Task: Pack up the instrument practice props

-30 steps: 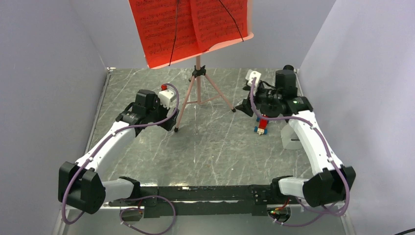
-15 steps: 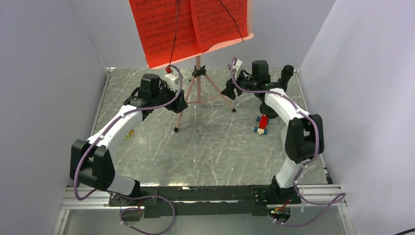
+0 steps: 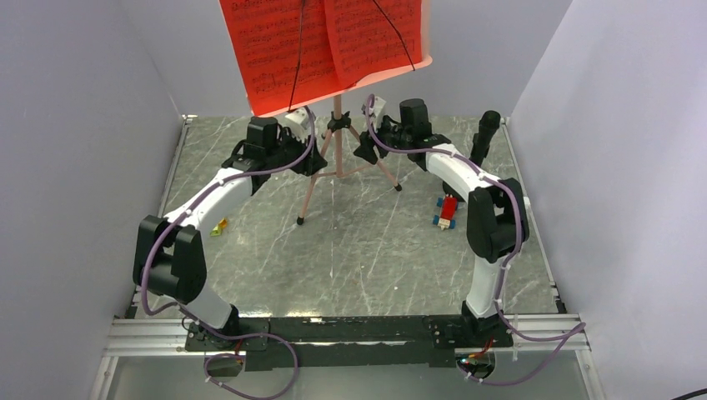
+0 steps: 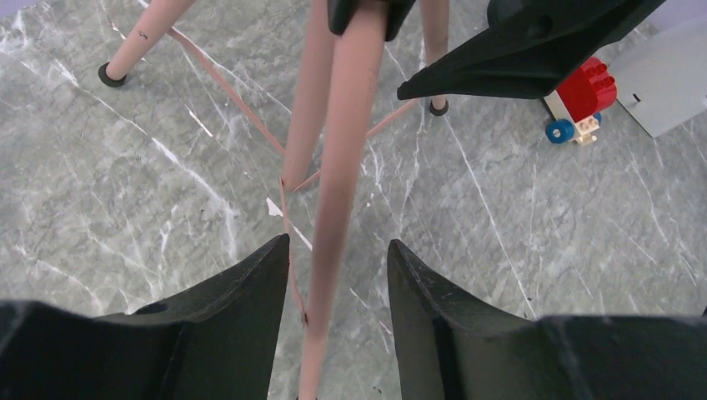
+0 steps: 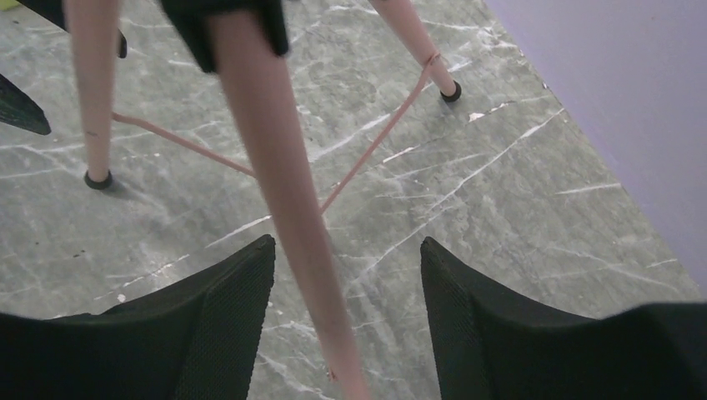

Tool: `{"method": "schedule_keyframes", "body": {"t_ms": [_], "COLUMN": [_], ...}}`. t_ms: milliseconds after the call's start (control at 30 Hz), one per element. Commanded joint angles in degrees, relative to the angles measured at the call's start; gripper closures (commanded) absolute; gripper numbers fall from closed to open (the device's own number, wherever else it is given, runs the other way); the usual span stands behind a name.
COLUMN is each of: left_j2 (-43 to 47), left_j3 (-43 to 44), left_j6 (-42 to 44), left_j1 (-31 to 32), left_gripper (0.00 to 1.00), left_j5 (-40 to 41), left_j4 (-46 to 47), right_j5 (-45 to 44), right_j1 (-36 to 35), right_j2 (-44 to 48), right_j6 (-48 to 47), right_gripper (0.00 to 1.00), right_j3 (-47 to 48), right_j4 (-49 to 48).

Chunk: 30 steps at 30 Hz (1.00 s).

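On the left of the grey marbled desk (image 3: 358,258) a small yellow-and-green toy block (image 3: 221,227) lies by itself, near the left arm's forearm and well apart from the stand.

The left hand (image 4: 338,243) reaches in from the left at the height of the tripod. Its two black fingers are apart, and one pink leg runs down between them. There is a gap on each side, so neither finger presses on the leg.

The pink music stand (image 3: 338,125) stands upright at the far middle of the desk on its three spread legs, its rubber feet on the surface. The red sheet-music pages (image 3: 308,50) rest open on the stand's top, high above both hands.

The right hand (image 5: 346,242) comes in from the right, opposite the left one. Its fingers are also apart, with another leg of the tripod passing between them. That leg runs closer to the left finger in the right wrist view, and I cannot tell whether they touch. The tips of the two hands are near each other, just below the black hub where the legs meet.

Further right, a red-and-blue block toy (image 3: 448,208) sits on the desk beside the right arm. Just right of it, at the edge of the left wrist view, lies part of the white metronome (image 4: 667,83).
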<state>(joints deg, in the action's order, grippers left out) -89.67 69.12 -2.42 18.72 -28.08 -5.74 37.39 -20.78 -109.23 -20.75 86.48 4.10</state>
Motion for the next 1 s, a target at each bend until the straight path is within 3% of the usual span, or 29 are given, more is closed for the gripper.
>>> {"method": "schedule_keyframes", "body": {"t_ms": [0, 133, 333, 400, 500, 533, 767, 967], "left_j2": [-2.59, -4.69, -5.12, -4.38, -2.95, -2.32, 2.68, 5.98], "left_j3": [2.17, 3.05, 4.25, 3.41, 1.35, 0.35, -3.64, -6.30], "left_j6": [0.54, 1.25, 4.68, 5.23, 6.06, 6.64, 13.77, 17.99], "left_j1": [0.18, 0.18, 0.18, 0.18, 0.18, 0.18, 0.00, 0.45], "left_gripper": [0.48, 0.55, 0.92, 0.99, 0.99, 0.99, 0.99, 0.99], "left_j5": [-1.63, -2.24, -4.17, -4.62, -5.70, -5.85, -2.26, -3.82], "left_j4": [4.90, 5.29, 4.18, 3.81, 3.42, 3.26, -0.53, -4.22], "right_j5": [-1.17, -0.07, 1.41, 2.01, 0.64, -0.01, -0.96, -3.64], "right_j1": [0.18, -0.22, -0.89, -1.28, -2.36, -2.76, -4.45, -4.45], "right_j2": [-2.46, -3.29, -3.04, -2.57, -1.23, -0.79, 5.43, 11.68], "right_j6": [-1.45, -3.97, -4.06, -4.43, -3.91, -3.41, -0.14, 1.68], "right_gripper": [0.37, 0.45, 0.60, 0.68, 0.96, 1.00, 1.00, 1.00], "right_j3": [2.70, 3.40, 3.33, 2.85, 0.47, -0.15, -6.81, -13.98], "right_j4": [-2.38, -0.92, 0.49, 1.33, 1.64, 2.00, 3.51, 4.36]}}
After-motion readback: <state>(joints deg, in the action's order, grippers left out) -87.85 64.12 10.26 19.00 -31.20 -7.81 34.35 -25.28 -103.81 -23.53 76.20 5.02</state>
